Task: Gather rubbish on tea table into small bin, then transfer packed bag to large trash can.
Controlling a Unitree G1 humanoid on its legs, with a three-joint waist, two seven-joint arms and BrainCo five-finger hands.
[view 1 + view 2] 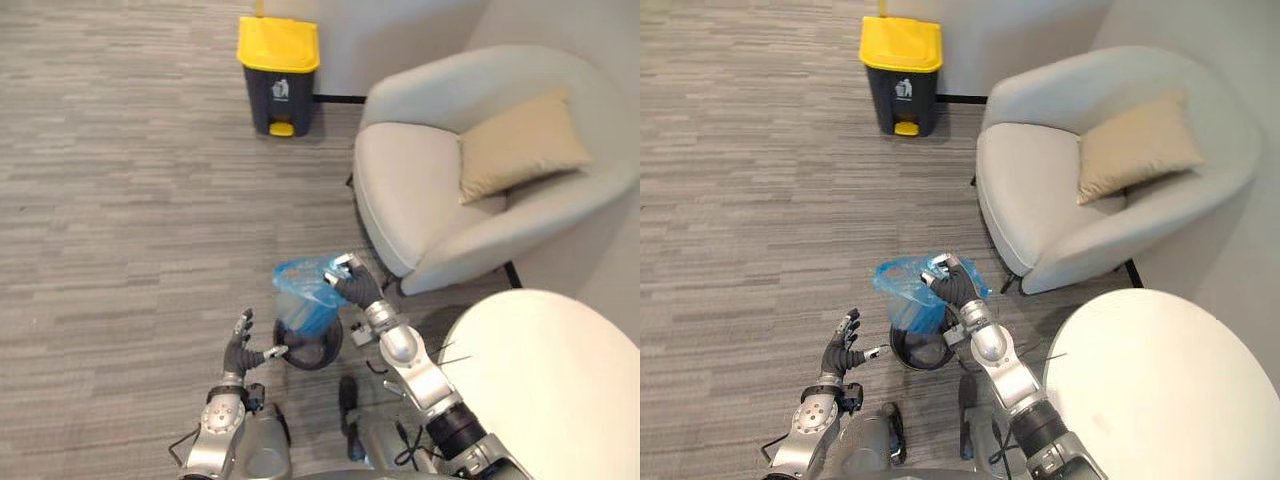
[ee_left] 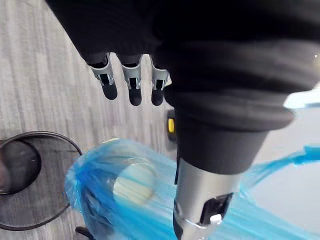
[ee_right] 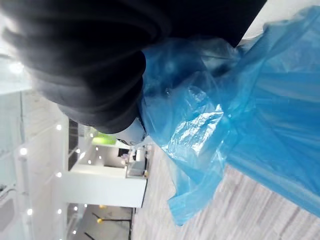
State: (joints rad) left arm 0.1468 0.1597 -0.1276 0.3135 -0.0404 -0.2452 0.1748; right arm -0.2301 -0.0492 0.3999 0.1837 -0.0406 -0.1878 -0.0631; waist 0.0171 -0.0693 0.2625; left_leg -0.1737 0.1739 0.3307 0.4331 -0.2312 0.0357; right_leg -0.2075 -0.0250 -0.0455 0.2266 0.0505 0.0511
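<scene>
My right hand (image 1: 352, 287) is curled on the top of a blue plastic bag (image 1: 300, 293) and holds it up out of the small black bin (image 1: 322, 352) on the floor. The bag (image 3: 240, 125) bunches against the hand's dark cover in the right wrist view. Something pale shows through the bag (image 2: 132, 186) in the left wrist view. My left hand (image 1: 240, 348) is open with straight fingers (image 2: 134, 90), its thumb at the bin's left rim (image 1: 896, 352). The large trash can (image 1: 279, 75), dark with a yellow lid, stands shut by the far wall.
A pale armchair (image 1: 420, 190) with a tan cushion (image 1: 520, 145) stands to the right of the bin. The round white tea table (image 1: 550, 390) is at the lower right. Grey wood-grain floor (image 1: 120, 200) stretches between the bin and the trash can.
</scene>
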